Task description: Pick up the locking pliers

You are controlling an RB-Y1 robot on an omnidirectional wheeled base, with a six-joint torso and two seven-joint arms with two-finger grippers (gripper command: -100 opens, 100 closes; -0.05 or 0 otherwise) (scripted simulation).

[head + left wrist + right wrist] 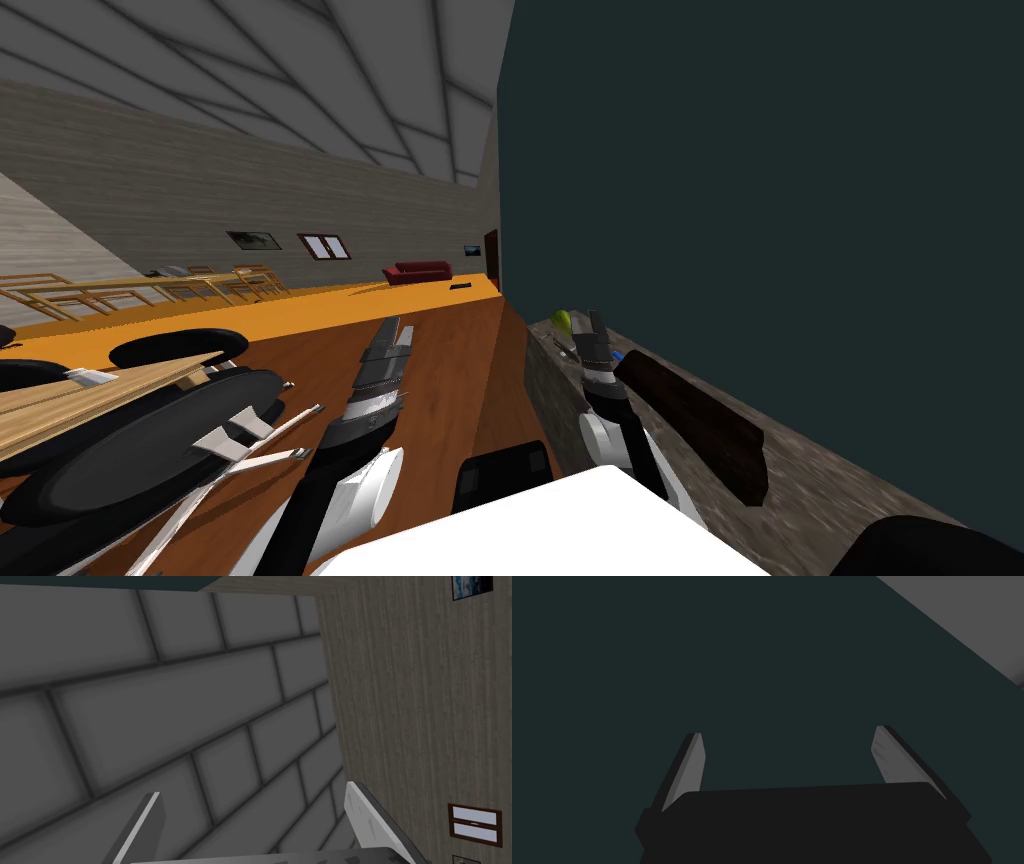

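Right wrist view: right gripper (789, 736) spread wide, empty, facing a dark teal wall (762, 651).
It hovers over a stone ledge (830, 490) beside a green item (562, 322); the locking pliers cannot be made out there. The left gripper (252, 791) is spread too.

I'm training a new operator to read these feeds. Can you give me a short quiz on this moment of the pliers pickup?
1. True or false: the right gripper is shut on a tool.
2. What lies past the fingers in the right wrist view? A) a flat dark teal wall B) a wooden drawer C) a tiled floor
3. Fill in: in the head view, the small green object lies on the grey stone-look ledge, close to the tips of the ____ gripper.

Key: 1 false, its fingers stand apart with nothing between them. 2 A. 3 right.
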